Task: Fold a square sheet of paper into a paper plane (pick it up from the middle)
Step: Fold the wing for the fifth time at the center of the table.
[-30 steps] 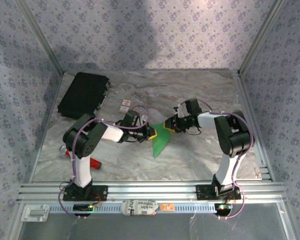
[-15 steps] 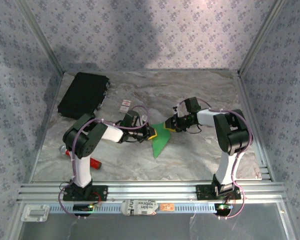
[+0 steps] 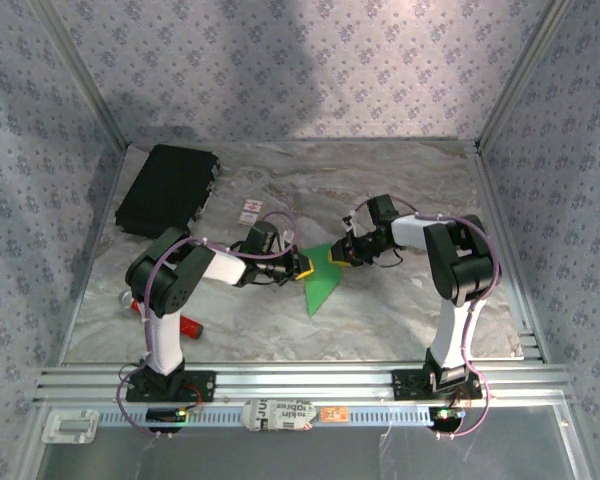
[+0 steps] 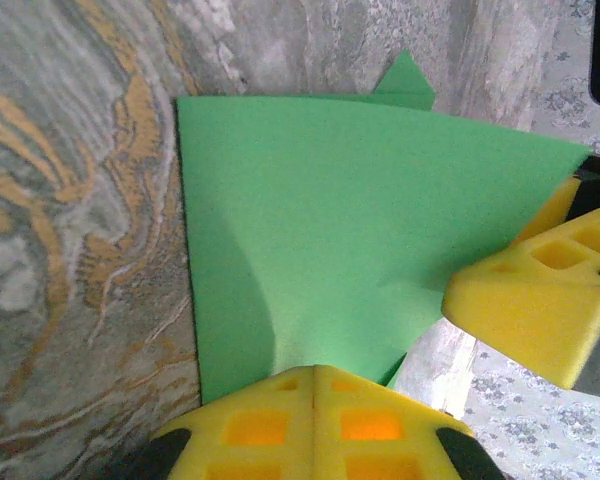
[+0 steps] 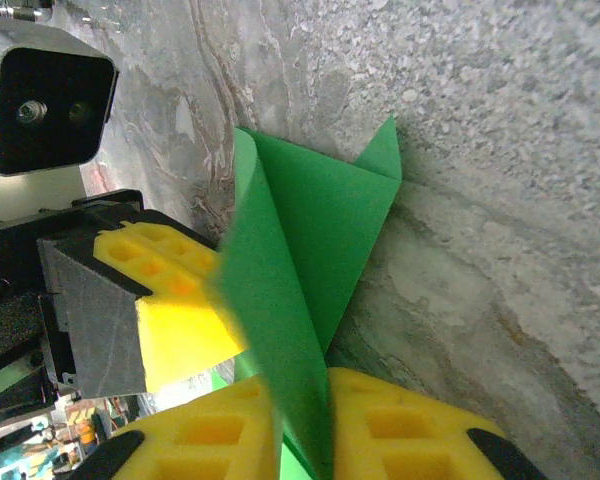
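Two end effectors, both mine, meet on the paper [image 3: 320,285] near the middle of the tabletop [image 3: 400,190]. My left end effector [image 3: 302,263] is fully closed. Its yellow pads [image 4: 250,430] press together on the paper's edge, at about 10 o'clock on the sheet in the top view. My right end effector [image 3: 336,254] is closing on the sheet's upper corner at about 1 o'clock. From its wrist view, a raised green flap runs down between its pads, which are not yet tight against it. The two end effectors are just beside each other. The paper is partly folded, with a small corner turned over at the far end. Its tapered end lies flat and points to about 7 o'clock. A black case [image 3: 167,188] sits at the tabletop's 10 o'clock, a white card [image 3: 250,210] is near it, and a red tool [image 3: 187,326] lies at 8 o'clock.
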Robot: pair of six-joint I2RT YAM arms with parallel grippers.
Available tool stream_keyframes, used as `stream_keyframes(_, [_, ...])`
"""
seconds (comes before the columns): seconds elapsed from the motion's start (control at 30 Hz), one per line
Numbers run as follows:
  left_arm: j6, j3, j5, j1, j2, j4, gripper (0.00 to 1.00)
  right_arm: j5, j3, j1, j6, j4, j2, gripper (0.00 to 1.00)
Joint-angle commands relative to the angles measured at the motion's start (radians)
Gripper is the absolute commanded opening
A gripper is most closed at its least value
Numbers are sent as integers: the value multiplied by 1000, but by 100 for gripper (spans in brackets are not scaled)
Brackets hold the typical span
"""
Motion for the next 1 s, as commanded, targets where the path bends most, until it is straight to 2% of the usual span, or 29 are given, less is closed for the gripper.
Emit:
stream_keyframes(0.0, [-5,-21,22,3,9,-45,5,-16,20,-4,-18,-31,-8,16])
stream_keyframes(0.13, [-6,-19,17,4,-24,-33,11,2,10,-12,11,-26,-39,10])
stream_keyframes(0.27, [14,-14,-9,3,-94,-59,27,36,-35,-17,88,24,-101,8])
stream_keyframes(0.33, [41,-3,-31,1,-129,-106,30,63,-67,-18,154,64,-135,8])
stream_keyframes(0.6, [27,30,-41,-39,-144,-134,25,181,-267,-7,467,283,-256,8])
stream_keyframes(0.97, [17,43,-69,-48,-37,-147,13,186,-331,15,508,335,-306,10])
